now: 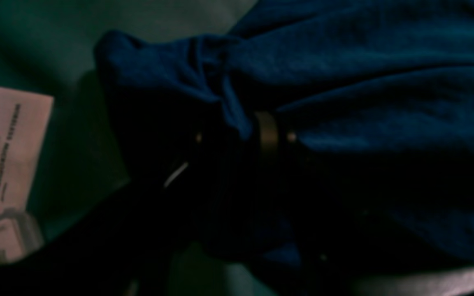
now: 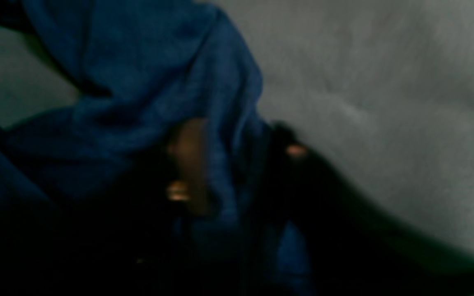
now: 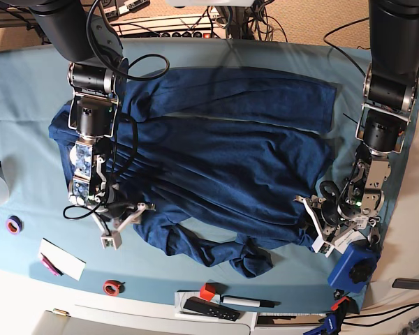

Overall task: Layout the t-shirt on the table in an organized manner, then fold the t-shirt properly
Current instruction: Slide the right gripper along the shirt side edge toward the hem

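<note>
The dark navy t-shirt (image 3: 223,153) lies spread across the teal table (image 3: 28,98), wrinkled, with one sleeve bunched near the front edge. My left gripper (image 3: 320,227) is at the shirt's right edge. In the left wrist view, folds of the t-shirt (image 1: 385,82) converge between the left gripper's (image 1: 237,135) fingers, which are part open around the cloth. My right gripper (image 3: 126,225) is at the shirt's lower left edge. The blurred right wrist view shows a strip of t-shirt (image 2: 138,82) between the right gripper's closing fingers above the table (image 2: 385,82).
Along the front edge lie a purple tape ring (image 3: 13,225), a white card (image 3: 61,258), a red ring (image 3: 111,287), a red block (image 3: 207,291), a marker (image 3: 248,302) and a black remote (image 3: 209,308). A blue object (image 3: 353,269) sits beside the left gripper.
</note>
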`<move>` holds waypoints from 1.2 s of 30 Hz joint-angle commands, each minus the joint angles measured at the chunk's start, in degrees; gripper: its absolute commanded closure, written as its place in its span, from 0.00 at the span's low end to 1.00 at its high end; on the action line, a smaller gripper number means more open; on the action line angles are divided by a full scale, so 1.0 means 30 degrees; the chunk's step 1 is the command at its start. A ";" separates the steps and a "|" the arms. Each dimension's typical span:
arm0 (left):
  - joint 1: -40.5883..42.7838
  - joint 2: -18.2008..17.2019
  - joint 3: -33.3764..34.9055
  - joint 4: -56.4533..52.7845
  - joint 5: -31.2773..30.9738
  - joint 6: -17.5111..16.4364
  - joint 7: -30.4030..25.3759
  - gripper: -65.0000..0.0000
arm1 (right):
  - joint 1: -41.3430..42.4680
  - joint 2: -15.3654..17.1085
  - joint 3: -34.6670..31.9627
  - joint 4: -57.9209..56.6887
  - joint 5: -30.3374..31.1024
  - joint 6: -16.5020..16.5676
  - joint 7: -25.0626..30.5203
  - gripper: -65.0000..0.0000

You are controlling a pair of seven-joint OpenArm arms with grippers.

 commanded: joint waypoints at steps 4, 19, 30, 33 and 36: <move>-0.0729 -0.0197 -0.0109 0.0299 -0.0204 -0.0073 -0.0423 0.73 | 0.0692 0.0175 0.0036 0.0255 -0.1719 -0.0678 0.1093 1.00; -0.0729 -0.0197 -0.0109 0.0299 -0.0204 -0.0066 -0.0423 0.73 | 0.0699 0.3031 0.0036 0.0255 -0.3971 -0.4131 0.5122 1.00; -0.0729 -0.0189 -0.0109 0.0299 -0.0197 -0.0058 -0.0415 0.73 | 0.2055 0.2987 0.0036 0.0255 -0.3993 -0.4991 0.6572 1.00; -0.0729 -0.0197 -0.0109 0.0299 -0.0197 -0.0058 -0.0415 0.73 | 0.2885 0.3024 0.0029 0.0255 -0.3978 -0.4998 0.6564 1.00; -0.0729 -0.0197 -0.0109 0.0299 -0.0189 -0.0058 -0.0408 0.73 | 0.3490 0.3016 0.0029 0.0255 -0.3985 -0.4954 0.6513 1.00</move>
